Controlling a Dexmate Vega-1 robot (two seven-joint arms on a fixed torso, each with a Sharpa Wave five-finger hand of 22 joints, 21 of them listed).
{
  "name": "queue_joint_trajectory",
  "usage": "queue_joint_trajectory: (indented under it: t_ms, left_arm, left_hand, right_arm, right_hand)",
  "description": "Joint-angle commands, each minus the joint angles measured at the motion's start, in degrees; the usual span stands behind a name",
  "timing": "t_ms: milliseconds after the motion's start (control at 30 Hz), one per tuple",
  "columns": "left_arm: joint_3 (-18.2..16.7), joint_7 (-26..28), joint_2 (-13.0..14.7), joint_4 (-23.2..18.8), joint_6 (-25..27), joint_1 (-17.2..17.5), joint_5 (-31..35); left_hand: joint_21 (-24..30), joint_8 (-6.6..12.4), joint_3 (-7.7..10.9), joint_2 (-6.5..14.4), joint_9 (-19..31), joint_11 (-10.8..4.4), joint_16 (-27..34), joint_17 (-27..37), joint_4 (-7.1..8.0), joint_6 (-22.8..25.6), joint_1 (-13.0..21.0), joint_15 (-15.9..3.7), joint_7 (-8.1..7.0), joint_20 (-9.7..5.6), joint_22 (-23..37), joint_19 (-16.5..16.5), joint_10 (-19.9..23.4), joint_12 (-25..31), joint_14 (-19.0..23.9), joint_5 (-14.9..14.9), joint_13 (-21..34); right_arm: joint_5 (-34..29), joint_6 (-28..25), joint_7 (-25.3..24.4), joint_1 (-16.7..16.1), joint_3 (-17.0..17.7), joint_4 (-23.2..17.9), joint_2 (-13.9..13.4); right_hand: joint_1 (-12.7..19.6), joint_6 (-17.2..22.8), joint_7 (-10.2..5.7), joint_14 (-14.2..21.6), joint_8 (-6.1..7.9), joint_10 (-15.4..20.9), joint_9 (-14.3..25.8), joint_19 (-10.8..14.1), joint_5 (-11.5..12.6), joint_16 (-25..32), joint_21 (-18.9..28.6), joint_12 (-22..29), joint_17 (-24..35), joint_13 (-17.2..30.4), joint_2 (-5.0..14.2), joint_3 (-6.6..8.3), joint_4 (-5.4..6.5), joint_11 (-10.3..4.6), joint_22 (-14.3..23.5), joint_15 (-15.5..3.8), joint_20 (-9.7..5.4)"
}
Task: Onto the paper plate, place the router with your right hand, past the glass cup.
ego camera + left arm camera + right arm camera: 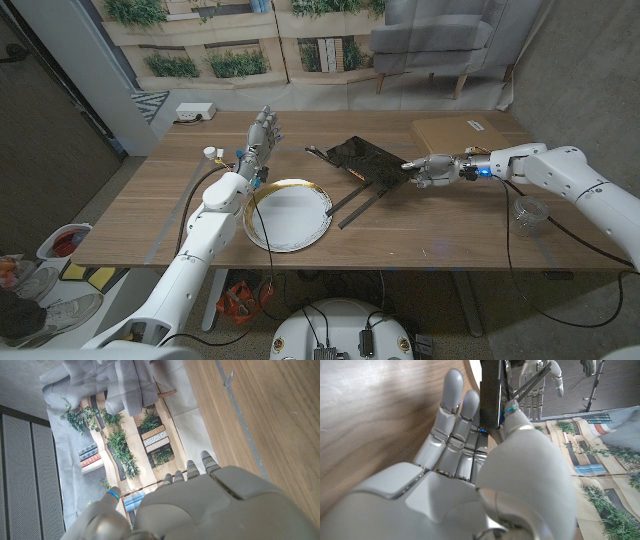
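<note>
The right arm stretches across the table, its hand (432,170) on edge with fingers straight, touching the black router's (365,161) near edge beside the paper plate (287,215), while the left hand (262,133) stands raised, fingers apart, empty.

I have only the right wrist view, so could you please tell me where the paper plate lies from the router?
Observer: In the head view the paper plate lies to the robot's left of the router and nearer the table's front edge. The router's antennas reach towards it.
Operator: Thank you. Where is the glass cup?
Observer: The glass cup stands to the robot's right of the right hand, near the front edge, on the far side from the plate.
Operator: Is the left hand in the way?
Observer: The left hand is raised behind the plate, fingers apart, holding nothing.
</note>
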Motion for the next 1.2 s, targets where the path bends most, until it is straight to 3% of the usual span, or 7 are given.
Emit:
queue_joint_trajectory:
  t_ms: [33, 1200]
  left_arm:
    - [-0.04, -0.23, 0.08, 0.20, -0.15, -0.12, -0.19]
    - [-0.42, -0.44, -0.01, 0.77, -0.80, -0.21, -0.54]
  left_hand:
    - [-0.02, 0.18, -0.14, 6.62, 0.24, 0.31, 0.39, 0.30, 0.15, -8.07, 0.03, 0.10, 0.24, 0.33, 0.09, -4.51, -12.82, 0.35, -12.23, 0.27, 0.20]
    - [-0.10, 0.19, -0.15, 6.61, 0.24, 0.29, 0.38, 0.30, 0.15, -8.00, 0.02, 0.11, 0.29, 0.34, 0.09, -4.51, -12.78, 0.36, -12.24, 0.28, 0.20]
  right_arm:
    - [-1.02, 0.29, 1.87, 1.36, -1.68, 0.39, 1.74]
    - [-6.14, 0.56, 8.10, 6.99, -7.72, 5.09, 7.36]
  right_hand:
    - [11.53, 3.76, 3.47, 8.40, -0.26, 7.31, 0.14, -3.86, 0.53, -0.21, 0.68, -0.06, 0.14, 0.12, 11.64, 1.45, -0.06, 0.47, -0.07, -8.66, -3.79]
    - [11.71, 4.19, 3.48, 8.86, -0.97, 7.72, 0.51, -4.64, 0.54, -0.89, 3.38, -0.49, 0.40, 0.31, 11.50, 1.45, -0.17, 0.68, -1.46, -8.65, -3.96]
